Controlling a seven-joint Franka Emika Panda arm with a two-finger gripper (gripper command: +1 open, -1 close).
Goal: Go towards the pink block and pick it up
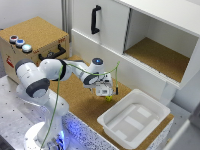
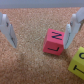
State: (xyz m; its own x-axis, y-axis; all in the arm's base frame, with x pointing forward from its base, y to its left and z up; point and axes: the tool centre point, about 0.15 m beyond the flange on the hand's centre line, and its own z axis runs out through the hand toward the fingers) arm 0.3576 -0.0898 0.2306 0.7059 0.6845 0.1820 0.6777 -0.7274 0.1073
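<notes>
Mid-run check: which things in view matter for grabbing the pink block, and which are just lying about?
For the job:
- pink block
- gripper, open, fingers above the cork surface

Lying about:
- yellow block beside the pink one
- white tray
- cabinet
- button box
</notes>
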